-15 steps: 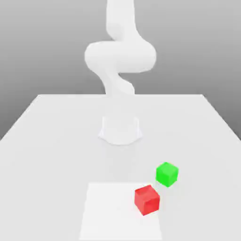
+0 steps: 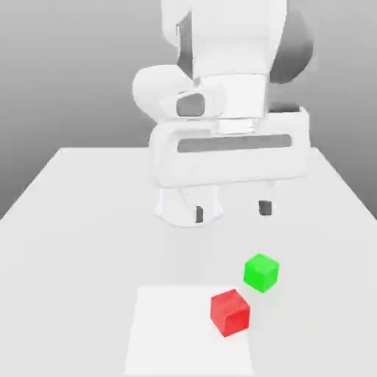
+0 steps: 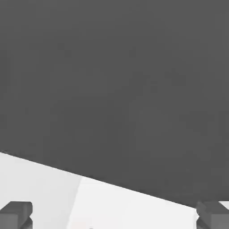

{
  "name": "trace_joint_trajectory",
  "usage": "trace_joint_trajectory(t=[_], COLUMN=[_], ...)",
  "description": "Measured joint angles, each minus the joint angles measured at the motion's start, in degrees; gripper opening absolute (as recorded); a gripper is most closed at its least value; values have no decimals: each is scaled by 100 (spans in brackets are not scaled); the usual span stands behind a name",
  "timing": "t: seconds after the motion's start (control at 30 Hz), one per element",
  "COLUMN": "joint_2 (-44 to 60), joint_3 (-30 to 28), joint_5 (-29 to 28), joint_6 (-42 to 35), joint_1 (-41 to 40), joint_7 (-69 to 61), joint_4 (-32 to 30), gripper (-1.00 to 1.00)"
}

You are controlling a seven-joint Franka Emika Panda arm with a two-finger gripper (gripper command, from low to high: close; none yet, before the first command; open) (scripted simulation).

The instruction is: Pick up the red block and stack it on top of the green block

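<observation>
Red block (image 2: 230,313) near green block (image 2: 261,272), seemingly apart.

White table (image 2: 74,243), paler square patch (image 2: 177,339) near front; plain grey backdrop.

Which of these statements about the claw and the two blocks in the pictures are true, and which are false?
1. The claw is open, with nothing between its fingers. True.
2. The red block is stacked on the green block. False: both sit on the table, side by side and apart.
3. The red block rests partly on a lighter square patch. True.
4. The green block is on the exterior view's left of the red block. False: it is to the right.
5. The claw touches the red block. False: it hangs above and away from it.
</observation>
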Motion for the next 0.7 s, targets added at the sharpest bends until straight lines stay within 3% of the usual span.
trace_joint_trajectory(t=[0.17, 0.37, 0.4, 0.6, 0.7], joint_2=[1039, 2285, 2431, 2505, 2129], joint_3=[100, 22, 6, 3, 38], joint_5=[-29, -144, -157, -180, -144], joint_6=[578, 1587, 1713, 1772, 1453], joint_1=[141, 200, 213, 218, 186], joint_7=[-319, -297, -287, -267, -294], joint_4=[-494, -426, -406, -396, -451], gripper=[0, 0, -100, -100, -100])
